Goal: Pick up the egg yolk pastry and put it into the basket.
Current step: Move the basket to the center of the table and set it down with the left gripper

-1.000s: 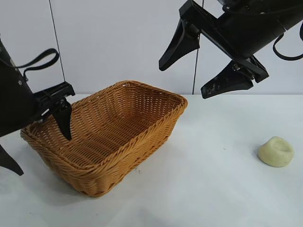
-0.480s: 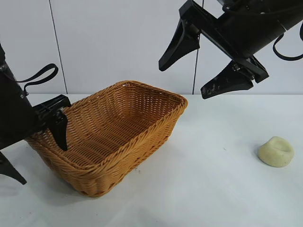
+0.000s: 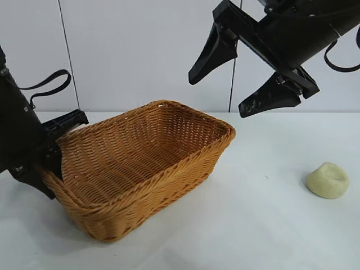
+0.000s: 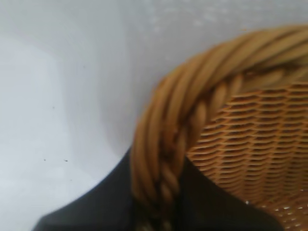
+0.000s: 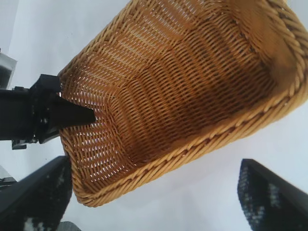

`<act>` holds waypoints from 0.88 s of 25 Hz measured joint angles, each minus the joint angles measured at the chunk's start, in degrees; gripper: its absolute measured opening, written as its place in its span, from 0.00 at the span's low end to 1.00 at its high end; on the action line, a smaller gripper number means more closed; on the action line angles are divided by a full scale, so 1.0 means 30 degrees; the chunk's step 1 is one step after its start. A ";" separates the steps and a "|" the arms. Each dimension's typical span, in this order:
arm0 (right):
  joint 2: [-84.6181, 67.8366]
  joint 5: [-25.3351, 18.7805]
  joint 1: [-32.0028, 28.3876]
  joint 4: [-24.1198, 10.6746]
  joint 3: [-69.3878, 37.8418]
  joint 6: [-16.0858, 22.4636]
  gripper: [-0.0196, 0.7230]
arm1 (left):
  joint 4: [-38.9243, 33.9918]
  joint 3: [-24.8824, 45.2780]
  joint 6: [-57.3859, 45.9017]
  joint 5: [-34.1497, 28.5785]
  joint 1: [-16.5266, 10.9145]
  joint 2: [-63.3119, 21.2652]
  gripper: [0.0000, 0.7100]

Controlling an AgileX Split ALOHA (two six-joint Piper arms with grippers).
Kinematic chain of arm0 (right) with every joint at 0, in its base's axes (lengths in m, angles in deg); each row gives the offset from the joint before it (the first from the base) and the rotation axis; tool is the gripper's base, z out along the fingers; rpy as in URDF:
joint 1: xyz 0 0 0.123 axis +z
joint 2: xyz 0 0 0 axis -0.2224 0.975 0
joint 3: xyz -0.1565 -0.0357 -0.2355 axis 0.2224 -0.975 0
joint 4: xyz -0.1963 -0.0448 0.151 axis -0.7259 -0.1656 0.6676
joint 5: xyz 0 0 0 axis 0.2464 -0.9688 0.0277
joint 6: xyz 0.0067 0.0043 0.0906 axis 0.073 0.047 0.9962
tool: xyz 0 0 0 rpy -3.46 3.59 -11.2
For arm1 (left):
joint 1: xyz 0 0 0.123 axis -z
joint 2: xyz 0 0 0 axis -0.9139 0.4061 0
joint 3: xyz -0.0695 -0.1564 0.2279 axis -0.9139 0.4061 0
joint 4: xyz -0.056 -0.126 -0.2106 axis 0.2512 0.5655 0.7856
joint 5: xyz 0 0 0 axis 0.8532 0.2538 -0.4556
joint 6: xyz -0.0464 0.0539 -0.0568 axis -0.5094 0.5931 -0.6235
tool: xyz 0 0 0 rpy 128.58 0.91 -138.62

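Observation:
The golden-brown wicker basket [image 3: 169,180] sits left of centre on the white table. My left gripper [image 3: 50,174] is shut on its braided rim at the left end, one finger inside the wall and one outside. The left wrist view shows the rim [image 4: 163,139] pinched between the two black fingers [image 4: 96,207]. The pale yellow egg yolk pastry [image 3: 328,180] lies alone on the table at the far right, untouched. My right gripper [image 3: 216,97] hangs open high above the basket's right end, holding nothing. In the right wrist view the basket [image 5: 192,86] lies below, with the left gripper [image 5: 72,115] on its rim.
A white wall stands behind the table [image 3: 264,225]. Bare table surface lies between the basket and the pastry and along the front edge.
My left gripper has closed on the basket's left rim, and the basket has shifted to the right and turned a little. The right arm and the pastry have not moved.

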 joint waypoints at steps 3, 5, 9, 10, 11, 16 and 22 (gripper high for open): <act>0.0000 -0.0194 0.0000 0.0000 0.0000 0.0000 0.89 | -0.0020 -0.2008 0.1906 -0.1663 0.0000 0.1211 0.20; 0.0000 -0.0234 0.0000 0.0000 0.0000 0.0000 0.89 | -0.0020 -0.3255 0.3043 -0.2441 0.0000 0.2043 0.20; 0.0000 -0.0367 0.0000 0.0000 0.0000 0.0000 0.89 | -0.0086 -0.5187 0.4783 -0.3632 0.0074 0.3355 0.20; 0.0000 -0.0402 0.0000 0.0000 0.0000 0.0000 0.89 | -0.0167 -0.5480 0.4918 -0.3711 0.0154 0.3621 0.20; 0.0000 -0.0441 0.0000 0.0000 0.0000 0.0000 0.89 | -0.0284 -0.5683 0.5029 -0.3728 0.0290 0.3849 0.20; 0.0000 -0.0586 0.0000 0.0000 0.0000 0.0000 0.89 | -0.0666 -0.6585 0.5334 -0.3761 0.0610 0.4701 0.20; 0.0000 -0.0725 0.0000 0.0000 0.0000 0.0000 0.89 | -0.0744 -0.6608 0.5614 -0.3423 0.0610 0.5330 0.20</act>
